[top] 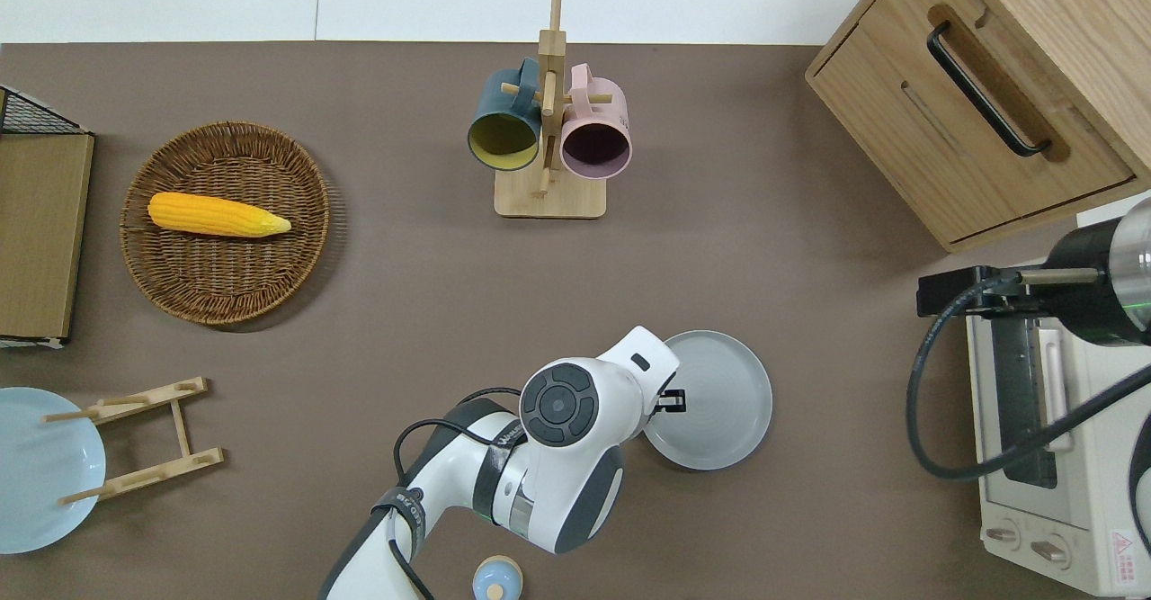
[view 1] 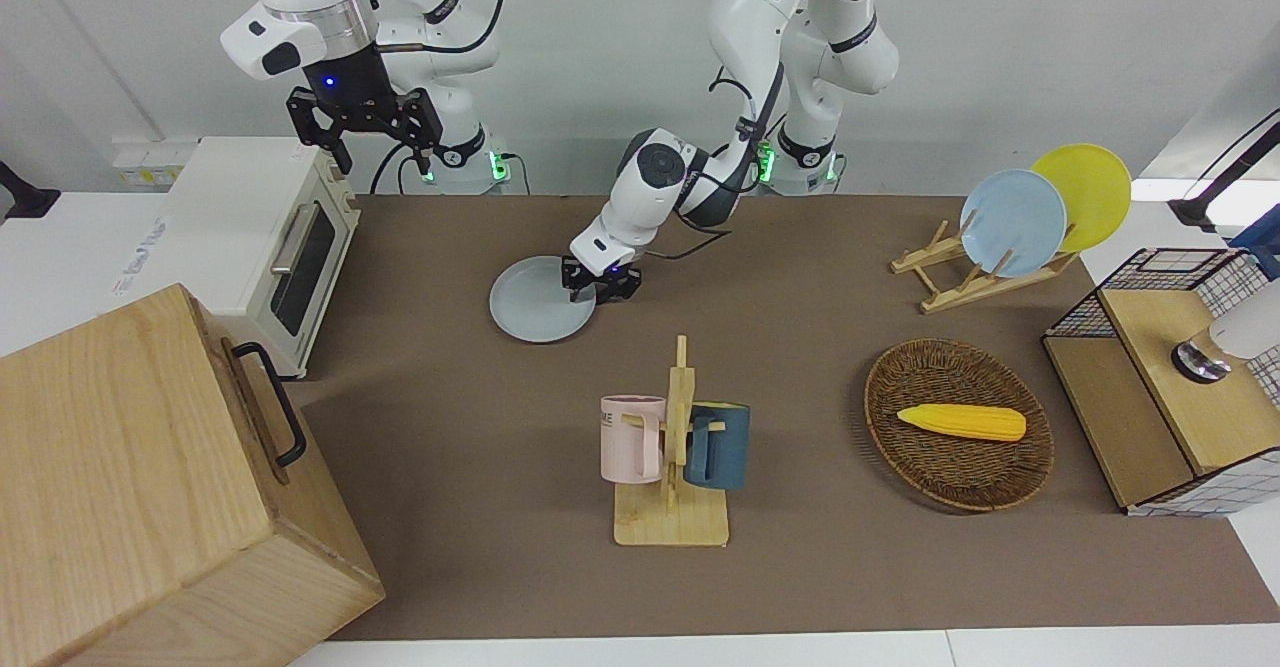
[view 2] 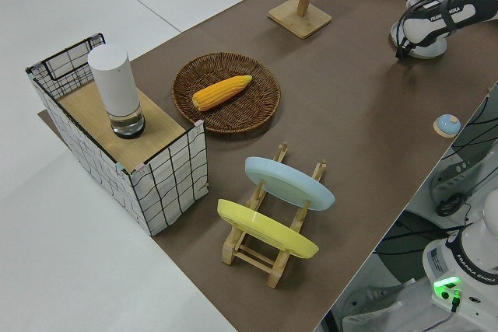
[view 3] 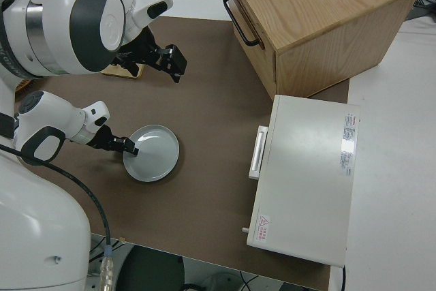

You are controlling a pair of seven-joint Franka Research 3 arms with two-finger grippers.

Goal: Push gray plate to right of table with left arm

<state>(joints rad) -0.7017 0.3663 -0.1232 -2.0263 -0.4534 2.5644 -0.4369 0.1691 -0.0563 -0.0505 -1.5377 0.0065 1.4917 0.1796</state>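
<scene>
1. Across the table (view 1: pixel 800 567) in the front view, the left gripper (view 1: pixel 600 282) sat low at the edge of the gray plate (view 1: pixel 535 307) that faces the left arm's end; the wrist hid the fingertips, so I could not tell if the jaws were spread or together. The plate lay flat toward the robots' edge, between the toaster oven (view 1: pixel 265 247) and mid-table. The right gripper (view 1: pixel 365 122) was parked up in the air, jaws spread. The mug rack (view 1: pixel 675 467) with pink and dark blue mugs stood farther from the robots than the plate; the wicker basket (view 1: pixel 955 467) holding corn (view 1: pixel 962 421) and the plate rack (view 1: pixel 975 267) with blue and yellow plates were toward the left arm's end.
2. From overhead, the left arm (top: pixel 557 438) covered the plate's rim on its own side and most of the gripper; only a black bit showed on the plate. The wooden cabinet (top: pixel 980 105) was cut off at the corner, and the right arm hid part of the oven.
3. At the left side view, the plate was partly hidden by the left arm's wrist. The wire-grid box (view 2: pixel 128 153) carried a white cylinder (view 2: pixel 115 89).
4. At the right side view, the left gripper's dark tip touched the plate's rim; the jaws were unreadable. The right gripper hung with jaws apart.
</scene>
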